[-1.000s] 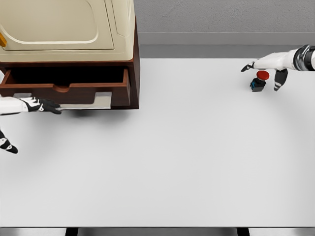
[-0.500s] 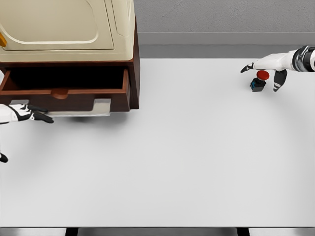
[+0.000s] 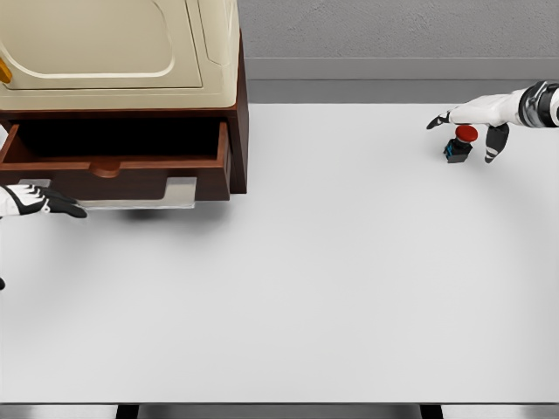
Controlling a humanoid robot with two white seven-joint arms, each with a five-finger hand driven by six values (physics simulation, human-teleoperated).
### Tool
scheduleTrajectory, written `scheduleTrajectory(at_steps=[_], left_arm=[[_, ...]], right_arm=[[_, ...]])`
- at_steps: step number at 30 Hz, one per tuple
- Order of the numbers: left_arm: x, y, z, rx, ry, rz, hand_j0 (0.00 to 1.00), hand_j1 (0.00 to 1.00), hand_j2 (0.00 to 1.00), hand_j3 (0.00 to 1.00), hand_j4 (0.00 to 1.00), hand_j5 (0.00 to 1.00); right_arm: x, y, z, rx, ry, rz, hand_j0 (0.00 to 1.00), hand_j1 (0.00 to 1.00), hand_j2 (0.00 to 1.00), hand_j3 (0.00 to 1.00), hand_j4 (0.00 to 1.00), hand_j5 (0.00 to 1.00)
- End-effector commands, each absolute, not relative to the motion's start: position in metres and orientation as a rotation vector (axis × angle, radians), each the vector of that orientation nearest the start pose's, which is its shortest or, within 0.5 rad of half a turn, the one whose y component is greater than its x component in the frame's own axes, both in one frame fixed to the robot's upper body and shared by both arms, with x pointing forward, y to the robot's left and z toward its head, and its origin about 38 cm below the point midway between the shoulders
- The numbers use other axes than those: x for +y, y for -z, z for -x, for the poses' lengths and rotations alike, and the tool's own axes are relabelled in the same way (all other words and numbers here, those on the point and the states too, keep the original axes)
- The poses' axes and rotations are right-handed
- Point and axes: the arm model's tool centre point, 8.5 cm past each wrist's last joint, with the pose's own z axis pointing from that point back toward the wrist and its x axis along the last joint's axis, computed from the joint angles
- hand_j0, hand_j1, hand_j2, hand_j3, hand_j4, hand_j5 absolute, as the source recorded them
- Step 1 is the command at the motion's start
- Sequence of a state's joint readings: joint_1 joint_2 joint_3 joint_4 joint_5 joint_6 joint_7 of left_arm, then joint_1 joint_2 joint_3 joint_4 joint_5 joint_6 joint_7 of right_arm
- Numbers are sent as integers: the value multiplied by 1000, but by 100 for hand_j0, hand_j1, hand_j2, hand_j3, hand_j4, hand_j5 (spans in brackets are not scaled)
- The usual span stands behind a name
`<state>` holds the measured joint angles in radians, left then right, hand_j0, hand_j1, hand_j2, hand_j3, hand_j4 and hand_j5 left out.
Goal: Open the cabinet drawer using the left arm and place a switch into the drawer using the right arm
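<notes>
- The right robot hand [image 3: 469, 125] hangs with fingers spread over the switch [image 3: 458, 145], gripping nothing.
- The switch looks small, rigid and light; take its dark base beneath the red cap.
- The left robot hand [image 3: 39, 202], fingers loose and empty, sits just below the open drawer [image 3: 118, 161].

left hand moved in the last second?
Yes. The left hand has slid left toward the picture's edge, away from the open drawer front.

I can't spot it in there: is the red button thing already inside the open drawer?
No, the switch sits on the table at far right, under the right hand, away from the drawer.
</notes>
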<state>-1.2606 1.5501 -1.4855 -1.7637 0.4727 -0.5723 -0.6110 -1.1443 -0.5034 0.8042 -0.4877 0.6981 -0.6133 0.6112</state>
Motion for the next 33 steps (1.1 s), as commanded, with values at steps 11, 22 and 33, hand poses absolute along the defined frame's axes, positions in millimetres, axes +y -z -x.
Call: scheduleTrajectory(at_steps=[11, 22, 33], left_arm=[[417, -356, -317, -1466, 1572, 53, 100, 100, 100, 100, 100, 100], [412, -383, -339, -1428, 1469, -21, 100, 100, 100, 100, 100, 100], [413, -400, -338, -1464, 1476, -62, 100, 100, 100, 100, 100, 100]], right_arm=[[-367, -202, -563, -783, -1943, 557, 84, 84, 84, 84, 84, 84], [-368, -202, -563, -780, -1942, 559, 80, 80, 80, 80, 80, 80], [-368, -204, -563, -791, -1934, 558, 58, 58, 58, 58, 58, 58]])
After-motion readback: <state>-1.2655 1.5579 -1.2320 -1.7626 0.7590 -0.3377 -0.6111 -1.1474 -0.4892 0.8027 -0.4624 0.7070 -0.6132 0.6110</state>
